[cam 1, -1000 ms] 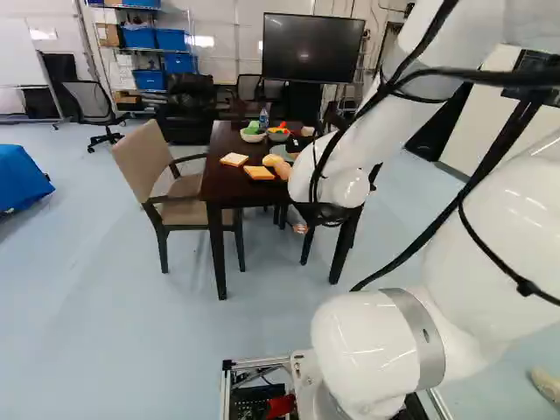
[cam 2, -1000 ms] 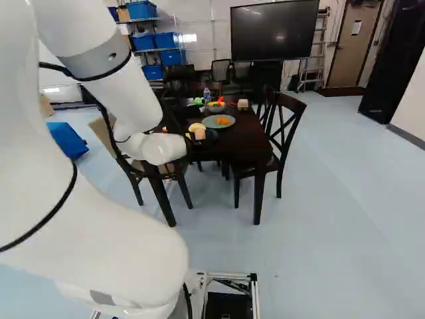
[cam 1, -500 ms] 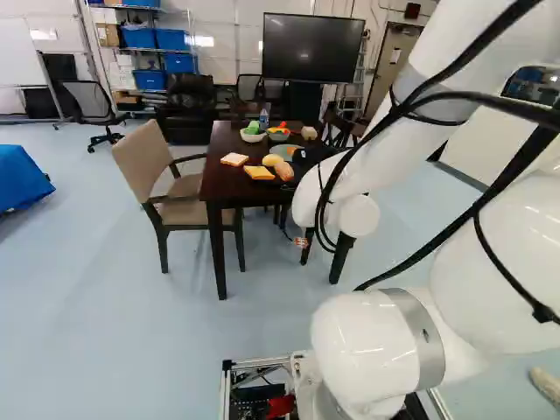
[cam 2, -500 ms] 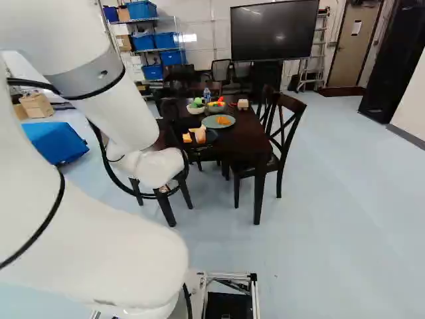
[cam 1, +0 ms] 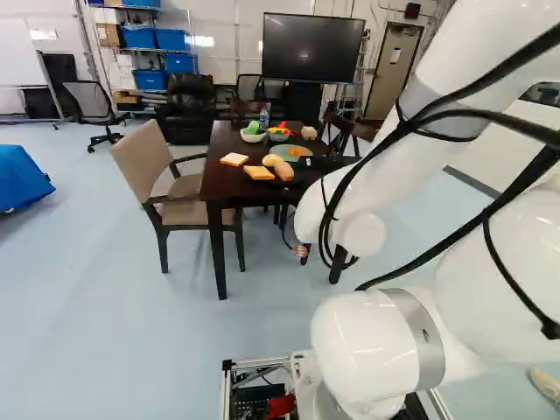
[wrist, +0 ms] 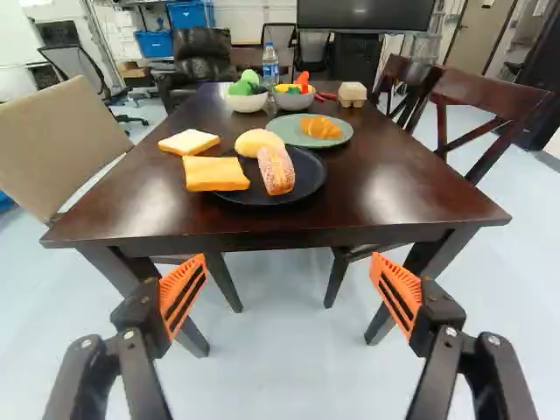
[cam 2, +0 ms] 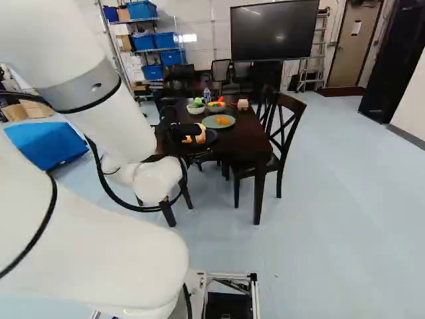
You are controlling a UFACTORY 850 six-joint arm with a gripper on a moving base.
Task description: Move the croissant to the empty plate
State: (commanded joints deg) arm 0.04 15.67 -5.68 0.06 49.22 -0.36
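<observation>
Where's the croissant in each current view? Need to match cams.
Left base view: croissant upper middle, on the green plate, left of the arm.
Right base view: just right of middle, above centre, same plate.
Wrist view: ahead of the end effector, beyond the black plate.
Shared landmark: the water bottle, farther along the table.

Arm point(cam 1: 350, 192): upper part cut off by the tops of both base views
Desk point(cam 1: 229, 185): right side partly hidden behind the arm, left base view
Tan chair point(wrist: 66, 140): back cut off, wrist view
Green plate point(wrist: 284, 125): partly covered by the croissant point(wrist: 320, 128)
Television point(wrist: 363, 16): top cut off, wrist view
</observation>
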